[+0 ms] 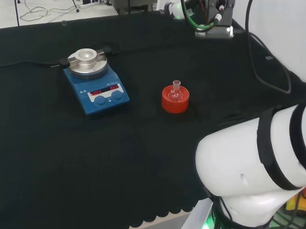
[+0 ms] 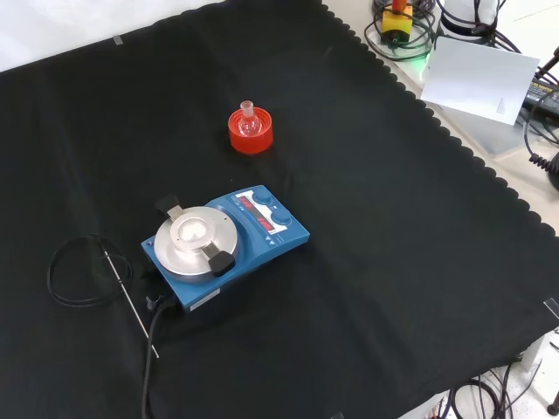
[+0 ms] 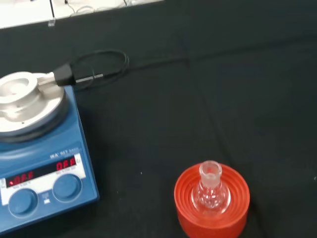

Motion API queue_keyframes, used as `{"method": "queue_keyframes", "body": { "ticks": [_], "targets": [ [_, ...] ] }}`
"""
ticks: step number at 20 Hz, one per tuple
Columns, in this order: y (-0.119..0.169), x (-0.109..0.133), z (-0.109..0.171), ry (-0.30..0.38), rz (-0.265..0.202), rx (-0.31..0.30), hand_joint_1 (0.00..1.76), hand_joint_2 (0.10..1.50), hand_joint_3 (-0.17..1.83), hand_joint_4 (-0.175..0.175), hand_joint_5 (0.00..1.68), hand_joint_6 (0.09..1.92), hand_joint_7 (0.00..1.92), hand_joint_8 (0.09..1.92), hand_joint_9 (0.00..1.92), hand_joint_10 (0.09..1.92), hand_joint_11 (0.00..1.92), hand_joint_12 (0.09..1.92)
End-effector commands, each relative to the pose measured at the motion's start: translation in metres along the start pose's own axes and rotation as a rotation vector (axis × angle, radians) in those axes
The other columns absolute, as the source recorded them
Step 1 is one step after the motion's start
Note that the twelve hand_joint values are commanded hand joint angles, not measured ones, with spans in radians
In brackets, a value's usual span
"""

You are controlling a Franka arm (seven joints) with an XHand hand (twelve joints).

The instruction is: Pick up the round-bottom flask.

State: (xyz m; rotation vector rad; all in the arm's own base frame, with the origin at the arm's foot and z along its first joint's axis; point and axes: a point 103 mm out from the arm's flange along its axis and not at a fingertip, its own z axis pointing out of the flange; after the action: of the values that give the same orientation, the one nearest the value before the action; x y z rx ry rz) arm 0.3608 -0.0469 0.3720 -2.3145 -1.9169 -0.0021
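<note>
The round-bottom flask (image 1: 175, 91) sits upright in a red ribbed stand (image 1: 174, 99) on the black-clothed bench (image 1: 91, 167), its short neck pointing up and its clear bulb nested in the ring. In the head view it stands to the right of a blue magnetic stirrer (image 1: 95, 88) with a metal top plate, well apart from it; in the front view the flask is farther off than the stirrer. The wrist view looks down on the flask and stand with the stirrer beside them, so the approach seems not yet closed in.

How the robot hand's fingers are set I cannot tell.

To do the reach well, the robot hand should likely come down over the neck, centred on it, with fingers spread enough to pass the rim. The neck is the only part standing proud of the stand, so the pinch belongs there, below the lip. Glass is slick and the stand is unfixed, so a straight upward lift would probably avoid dragging the stand along.
</note>
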Motion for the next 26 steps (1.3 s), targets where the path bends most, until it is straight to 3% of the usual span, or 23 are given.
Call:
{"method": "queue_keyframes", "body": {
  "ticks": [1, 10, 15, 20, 26],
  "targets": [
    [0.052, -0.035, 0.058, 0.081, 0.011, 0.043, 0.45, 1.11, 0.23, -0.036, 0.31, 0.14, 0.16, 0.63, 0.31, 0.7, 0.07, 1.39],
    [0.076, -0.051, 0.114, 0.126, 0.047, 0.098, 0.58, 0.98, 0.21, -0.055, 0.4, 0.14, 0.2, 0.67, 0.36, 0.72, 0.11, 1.4],
    [0.081, -0.047, 0.136, 0.107, 0.026, 0.113, 0.72, 0.9, 0.23, -0.066, 0.5, 0.16, 0.2, 0.68, 0.38, 0.71, 0.13, 1.38],
    [0.082, -0.043, 0.156, 0.08, 0.022, 0.159, 0.83, 0.69, 0.53, -0.065, 0.51, 0.19, 0.21, 0.68, 0.4, 0.7, 0.13, 1.39],
    [0.082, -0.043, 0.177, 0.075, 0.038, 0.183, 0.86, 0.62, 0.64, -0.057, 0.51, 0.22, 0.17, 0.68, 0.34, 0.71, 0.08, 1.41]
  ]
}}
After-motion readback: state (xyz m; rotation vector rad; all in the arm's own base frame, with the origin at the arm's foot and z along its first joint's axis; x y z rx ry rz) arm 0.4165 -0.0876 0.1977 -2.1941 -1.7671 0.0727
